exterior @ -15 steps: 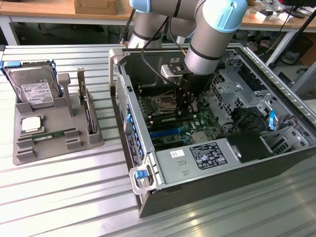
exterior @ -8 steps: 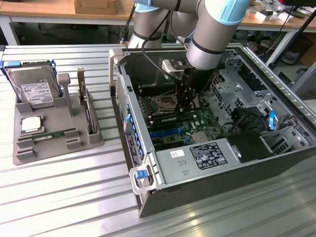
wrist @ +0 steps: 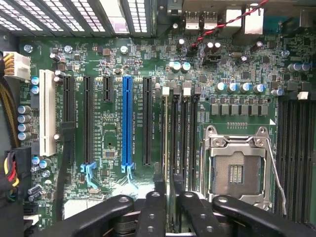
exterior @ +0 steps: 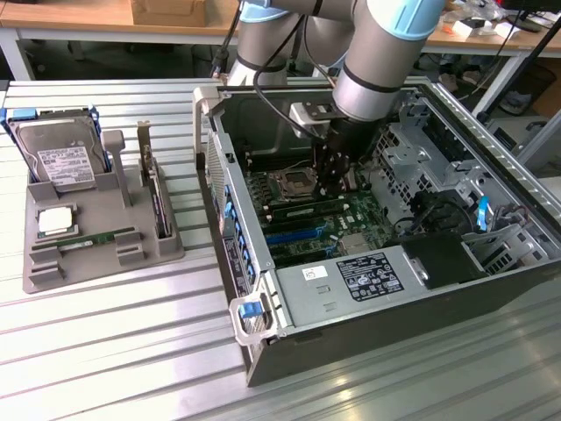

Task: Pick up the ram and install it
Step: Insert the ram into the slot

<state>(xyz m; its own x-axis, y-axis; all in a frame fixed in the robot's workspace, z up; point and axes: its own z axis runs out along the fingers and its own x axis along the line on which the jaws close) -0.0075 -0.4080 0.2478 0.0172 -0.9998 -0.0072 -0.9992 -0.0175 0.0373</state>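
A ram (wrist: 166, 128) stands edge-on in the first of several parallel memory slots (wrist: 183, 128) on the green motherboard, beside the empty processor socket (wrist: 237, 170). My gripper (wrist: 168, 185) sits over one end of that stick, its black fingers (wrist: 159, 190) close together and shut; whether they pinch the stick I cannot tell. In the exterior view my gripper (exterior: 331, 186) reaches down into the open computer case (exterior: 254, 316), onto the ram (exterior: 302, 211). A second, alike ram (exterior: 96, 237) lies in the grey holder tray (exterior: 44, 276) at that view's left.
The tray also holds a hard drive (exterior: 61, 162), a square silver processor chip (exterior: 54, 221) and an upright expansion card (exterior: 158, 206). Inside the case are a blue expansion slot (wrist: 127, 123), a power supply (exterior: 368, 276) and drive cages (exterior: 421, 149). The case walls close in around my arm.
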